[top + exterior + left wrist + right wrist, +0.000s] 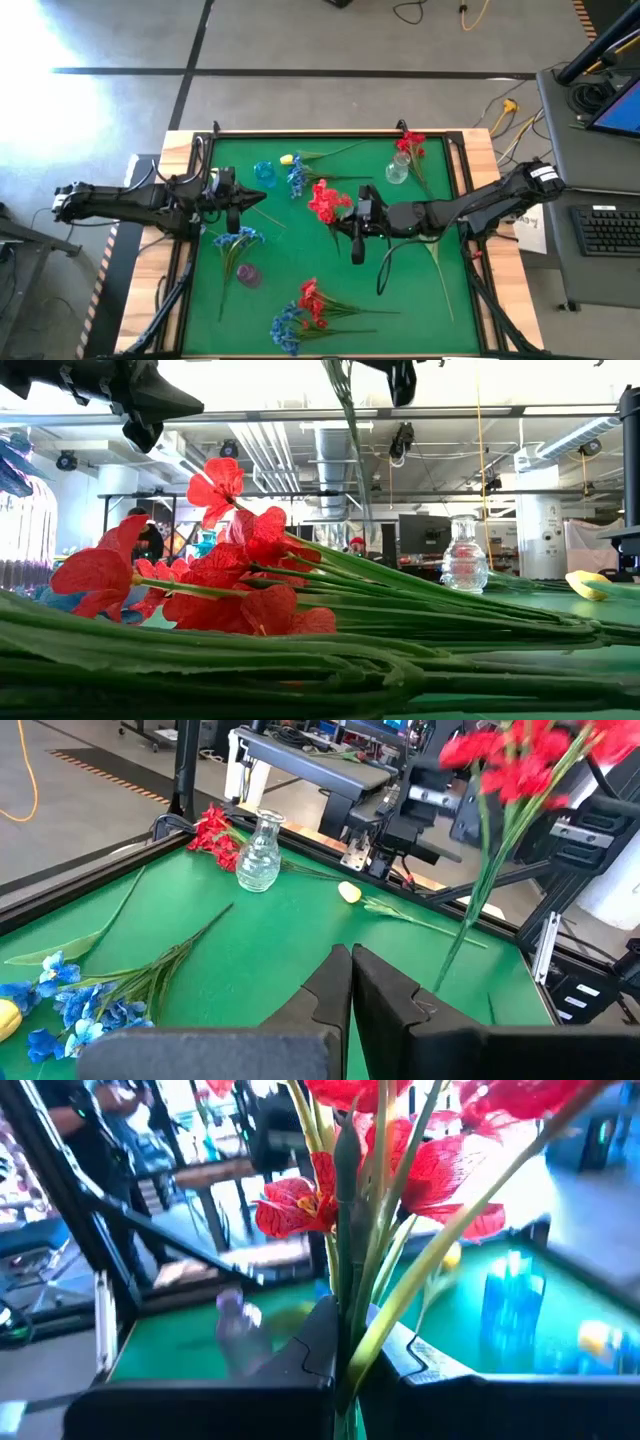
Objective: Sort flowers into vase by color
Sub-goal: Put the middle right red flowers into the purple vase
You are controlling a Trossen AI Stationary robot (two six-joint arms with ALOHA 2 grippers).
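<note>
While the left gripper [237,219] waits at mid-left of the overhead frame with jaws together and empty, a red flower [323,203] is held at centre frame by the right gripper [357,247], whose jaws are clamped on its green stem just below the blossoms. The flower is judged light and limp, its thin stem likely to bend and slip, so a hold low on the stem near the blooms seems best. Other flowers are spread across the green bench [450,300]: a blue spray [238,238] at centre left, a red and blue bunch [305,310] at the lower middle, and a blue and yellow pair [293,170] at the upper middle. A clear vase [397,170] at upper right is seen with red blossoms [410,142] lying beside it. A blue vase [264,172] at upper left and a purple vase [248,275] at lower left appear empty.
</note>
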